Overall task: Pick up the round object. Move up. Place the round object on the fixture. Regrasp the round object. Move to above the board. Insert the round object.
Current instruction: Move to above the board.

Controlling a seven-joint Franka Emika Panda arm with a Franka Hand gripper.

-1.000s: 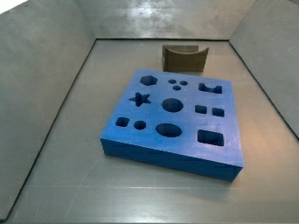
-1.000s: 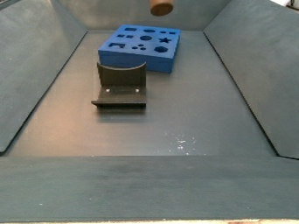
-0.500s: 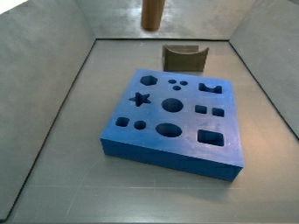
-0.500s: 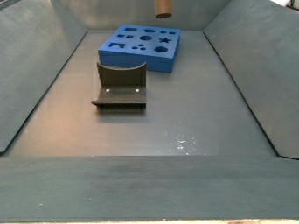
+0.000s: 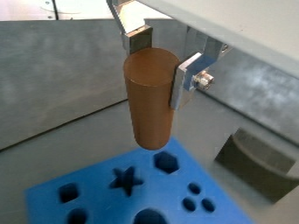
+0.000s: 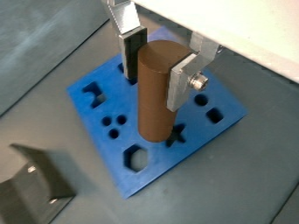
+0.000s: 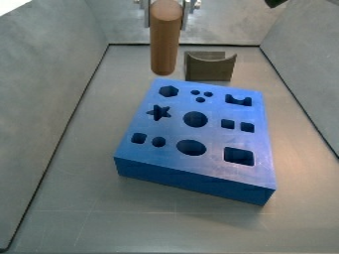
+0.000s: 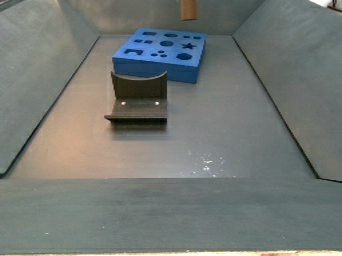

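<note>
Grey metal floor [image 7: 79, 198] and sloping grey walls enclose my workspace in both side views. From one side I see the board [image 7: 199, 139], blue and full of shaped holes, with the fixture [image 7: 209, 65] just behind it; the round object [image 7: 163, 38] hangs upright above the board's far-left corner. Both wrist views show my gripper [image 5: 162, 61] clamped on the round object [image 6: 162, 87], a smooth reddish-brown cylinder, silver fingers [image 6: 180, 77] pressed against its sides, clear of the board below.

Pincer [image 5: 160, 63] raised high, pointing down, fingers [image 6: 179, 80] clamped on upright round object [image 5: 149, 101].
</note>
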